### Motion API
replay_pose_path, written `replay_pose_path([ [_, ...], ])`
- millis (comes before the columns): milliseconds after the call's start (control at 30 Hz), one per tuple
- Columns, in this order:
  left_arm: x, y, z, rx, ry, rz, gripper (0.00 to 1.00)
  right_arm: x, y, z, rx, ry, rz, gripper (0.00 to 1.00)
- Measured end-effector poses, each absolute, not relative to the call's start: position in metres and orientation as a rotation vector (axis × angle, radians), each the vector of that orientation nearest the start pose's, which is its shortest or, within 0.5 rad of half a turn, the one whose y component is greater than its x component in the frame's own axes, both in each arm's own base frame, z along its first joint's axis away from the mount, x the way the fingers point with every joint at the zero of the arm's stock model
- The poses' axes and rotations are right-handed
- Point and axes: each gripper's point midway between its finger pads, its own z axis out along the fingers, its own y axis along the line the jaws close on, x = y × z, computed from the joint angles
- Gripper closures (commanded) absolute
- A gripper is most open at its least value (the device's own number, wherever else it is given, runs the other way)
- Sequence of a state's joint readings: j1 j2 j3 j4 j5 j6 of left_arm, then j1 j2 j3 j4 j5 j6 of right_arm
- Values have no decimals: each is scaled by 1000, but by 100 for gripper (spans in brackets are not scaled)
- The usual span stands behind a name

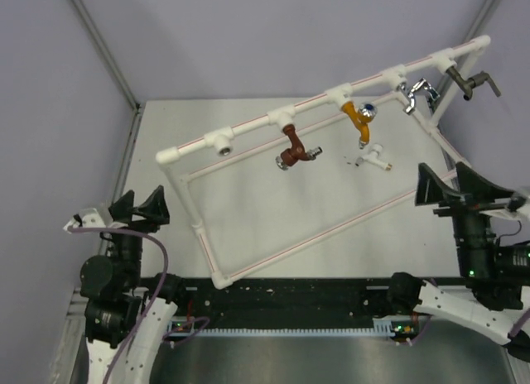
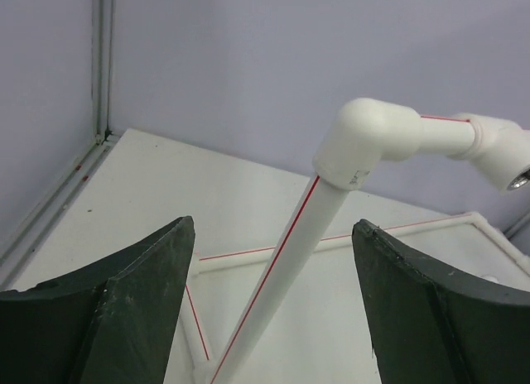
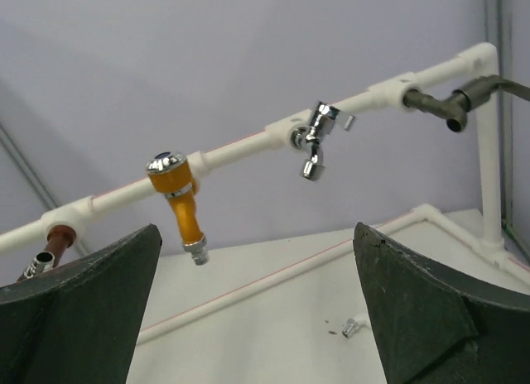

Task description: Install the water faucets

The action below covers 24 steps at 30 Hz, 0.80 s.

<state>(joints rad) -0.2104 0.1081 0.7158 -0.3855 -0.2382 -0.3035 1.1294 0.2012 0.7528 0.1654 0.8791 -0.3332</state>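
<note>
The white plastic pipe frame point(image 1: 168, 156) has thin red stripes. Along it, left to right: a reddish-brown metal faucet with silver tip point(image 1: 291, 149), an orange faucet capped blue and silver point(image 1: 358, 117), a shiny chrome faucet point(image 1: 416, 92), and a dark olive-grey faucet point(image 1: 469, 80). Nearer, a small white faucet point(image 1: 374, 159) shows against the off-white table point(image 1: 248, 202).

Lighting: even, diffuse and moderately bright in all three views, no single source evident, with a cool lavender cast on the walls point(image 1: 273, 36) and the white table point(image 1: 273, 218) close to washed out. Shadows and glare: shadows faint and soft-edged beneath the white pipe frame point(image 1: 168, 156); glare confined to small highlights on the chrome faucet point(image 3: 313, 140) and the cap of the orange faucet point(image 3: 184, 206). Sharpness: top view slightly soft and grainy, small parts indistinct; wrist views fairly crisp on the frame, with left gripper fingers point(image 2: 132, 309) and right gripper fingers point(image 3: 83, 309) dark and low in detail.
</note>
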Motion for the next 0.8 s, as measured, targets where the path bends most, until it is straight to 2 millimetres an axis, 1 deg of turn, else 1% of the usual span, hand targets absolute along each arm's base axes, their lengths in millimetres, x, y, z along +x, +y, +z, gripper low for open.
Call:
replay_pose_path([
  [33,170,-4,353,-265,1311,-259,7,167,10,429,144,1142,361,1],
  [67,165,-1,357,-266,1296,-250,1,163,1,426,179,1146,377,1],
  [100,160,2,360,-264,1281,-235,1,159,-11,421,214,1160,391,1],
  [167,151,8,362,-263,1262,-204,1,154,-27,413,256,1185,405,1],
  [233,146,15,360,-267,1255,-166,1,151,-39,407,291,1220,398,1],
  [300,146,20,358,-274,1262,-129,1,149,-47,403,306,1251,393,1],
  [433,147,28,345,-287,1308,-67,1,147,-52,391,310,1303,377,1],
  [567,149,30,340,-291,1321,-51,1,148,-50,379,265,1345,331,1],
  [800,153,30,332,-291,1341,-38,1,149,-50,372,212,1370,271,1],
])
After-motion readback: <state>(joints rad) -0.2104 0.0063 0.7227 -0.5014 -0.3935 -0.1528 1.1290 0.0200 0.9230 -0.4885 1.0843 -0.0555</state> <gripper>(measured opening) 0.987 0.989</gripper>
